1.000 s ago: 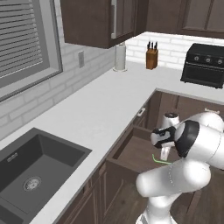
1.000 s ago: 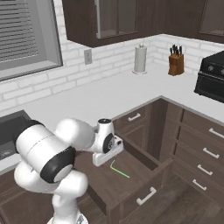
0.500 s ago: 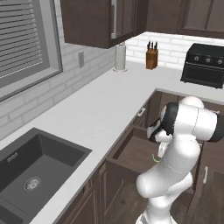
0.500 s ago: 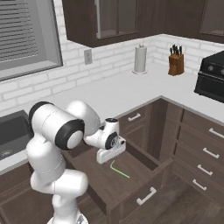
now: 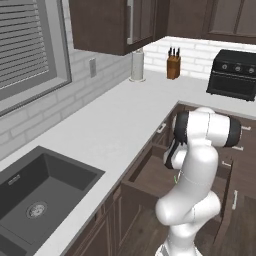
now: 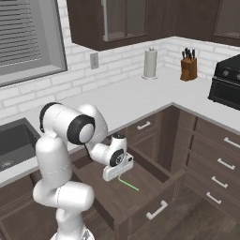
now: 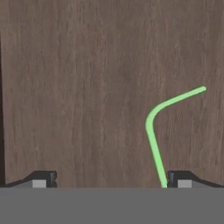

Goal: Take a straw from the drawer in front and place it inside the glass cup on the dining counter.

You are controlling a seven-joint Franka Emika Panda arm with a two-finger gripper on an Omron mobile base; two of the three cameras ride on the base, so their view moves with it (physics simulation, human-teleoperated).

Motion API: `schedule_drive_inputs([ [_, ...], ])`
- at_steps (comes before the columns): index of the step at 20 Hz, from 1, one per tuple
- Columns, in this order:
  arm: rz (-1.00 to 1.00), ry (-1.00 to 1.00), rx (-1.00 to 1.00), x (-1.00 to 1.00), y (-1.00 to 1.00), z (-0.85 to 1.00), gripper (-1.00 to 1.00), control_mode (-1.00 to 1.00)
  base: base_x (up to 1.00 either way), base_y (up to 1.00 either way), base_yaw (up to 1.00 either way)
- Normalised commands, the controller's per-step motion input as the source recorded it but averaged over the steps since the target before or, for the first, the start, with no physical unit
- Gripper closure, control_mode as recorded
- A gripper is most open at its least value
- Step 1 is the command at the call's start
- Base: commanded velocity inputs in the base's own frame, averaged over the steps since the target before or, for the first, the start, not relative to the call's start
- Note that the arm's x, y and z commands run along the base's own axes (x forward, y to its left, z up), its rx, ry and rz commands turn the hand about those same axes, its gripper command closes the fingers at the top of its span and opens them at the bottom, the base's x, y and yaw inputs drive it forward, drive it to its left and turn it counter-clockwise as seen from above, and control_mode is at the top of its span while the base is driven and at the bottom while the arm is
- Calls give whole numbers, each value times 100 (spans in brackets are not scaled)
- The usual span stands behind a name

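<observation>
The dark-brown drawer stands pulled out under the white worktop, its silver bar handle facing the room. On its wooden floor lies a thin green straw with a bend in it. My gripper hangs low inside the drawer, pointing down, right above the straw's near end. In the hand view the straw curves from the upper right down to just inside the right fingertip. The gripper is open wide, with nothing held between the jaws. The glass cup and the dining counter are out of view.
A dark sink is set in the worktop to the left. At the back stand a paper towel roll, a knife block and a black oven. Closed drawers line the corner to the right of the open one.
The arm has folded and brought the hand down into the drawer, closer to the straw. The jaws have stayed open. The straw has not moved.
</observation>
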Motion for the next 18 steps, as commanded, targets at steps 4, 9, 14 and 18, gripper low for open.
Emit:
schedule_drive_inputs([
  [4,0,0,0,0,10,-18,-100,-100,0,0,0],
  [9,0,0,0,9,1,-5,-100,-100,0,0,0],
  [14,0,0,0,21,0,-9,-100,-100,0,0,0],
  [18,0,0,0,12,0,-19,-100,-100,0,0,0],
])
